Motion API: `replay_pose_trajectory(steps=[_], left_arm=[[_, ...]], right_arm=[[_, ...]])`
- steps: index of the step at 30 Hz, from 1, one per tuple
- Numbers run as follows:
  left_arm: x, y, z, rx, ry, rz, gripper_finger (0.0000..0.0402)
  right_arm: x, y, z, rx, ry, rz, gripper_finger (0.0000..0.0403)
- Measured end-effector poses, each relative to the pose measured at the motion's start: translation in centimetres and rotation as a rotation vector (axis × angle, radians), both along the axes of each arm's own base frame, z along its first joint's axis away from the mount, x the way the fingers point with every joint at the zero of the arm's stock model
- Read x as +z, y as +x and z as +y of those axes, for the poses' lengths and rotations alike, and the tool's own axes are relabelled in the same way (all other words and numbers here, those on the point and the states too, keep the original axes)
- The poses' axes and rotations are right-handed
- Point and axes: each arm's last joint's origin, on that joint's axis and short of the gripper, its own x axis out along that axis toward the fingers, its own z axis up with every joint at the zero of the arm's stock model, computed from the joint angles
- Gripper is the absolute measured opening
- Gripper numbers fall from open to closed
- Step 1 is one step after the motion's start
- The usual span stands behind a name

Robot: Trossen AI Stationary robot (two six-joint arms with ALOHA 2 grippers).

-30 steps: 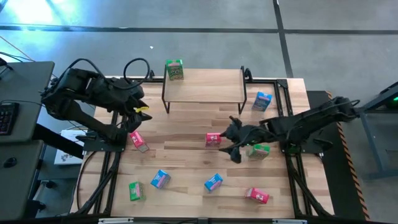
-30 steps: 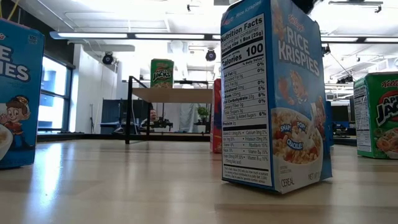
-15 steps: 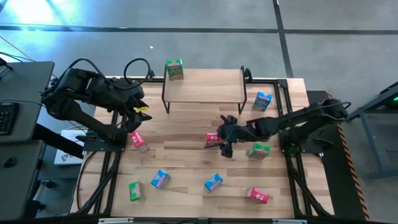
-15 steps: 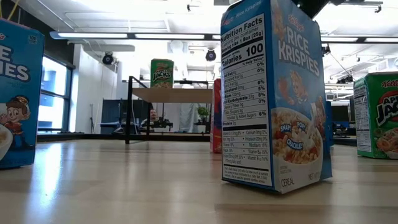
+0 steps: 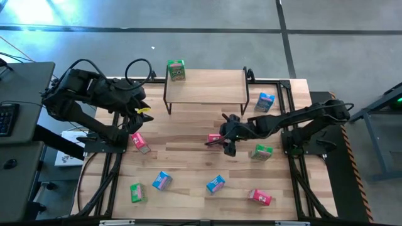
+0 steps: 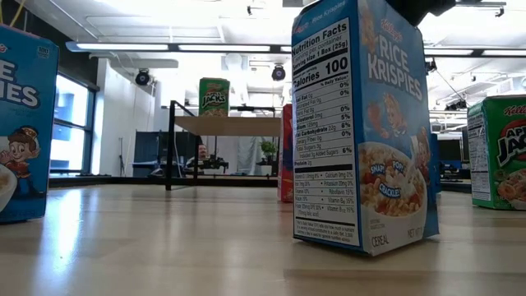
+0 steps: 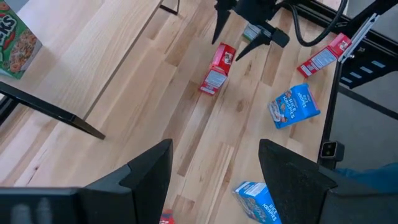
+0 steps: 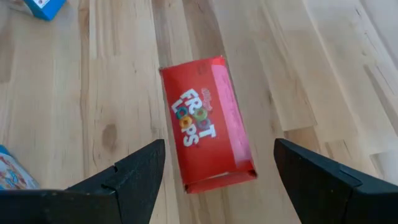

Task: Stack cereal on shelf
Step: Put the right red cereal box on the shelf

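One green cardboard cereal box (image 5: 176, 69) stands on the light-wood shelf (image 5: 207, 88), upper centre; eight remain scattered below. The right gripper (image 5: 221, 142), fingers apart, hovers over the red box (image 8: 208, 123) mid-frame; left gripper (image 5: 139, 112) waits, parted, upper left.

The right gripper (image 7: 244, 38) is hovering with fingers spread directly over the red cereal box (image 7: 217, 68); two blue boxes (image 7: 294, 106) are lying at its 6 and 8 o'clock.
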Motion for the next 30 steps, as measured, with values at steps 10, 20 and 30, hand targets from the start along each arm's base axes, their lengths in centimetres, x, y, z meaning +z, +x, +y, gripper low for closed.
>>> replay_pose_trajectory(steps=[10,20,30], left_arm=[[0.0,0.0,0.1,0.021,0.026,-0.004,0.023],[0.0,0.0,0.1,0.021,0.026,-0.004,0.023],[0.0,0.0,0.1,0.023,0.024,-0.004,0.023]], right_arm=[[-1.0,0.3,0.1,0.018,-0.012,0.044,0.0268],[-1.1,0.4,0.1,0.02,-0.009,0.045,0.0225],[-1.1,0.5,0.1,0.026,0.0,0.04,0.0166]])
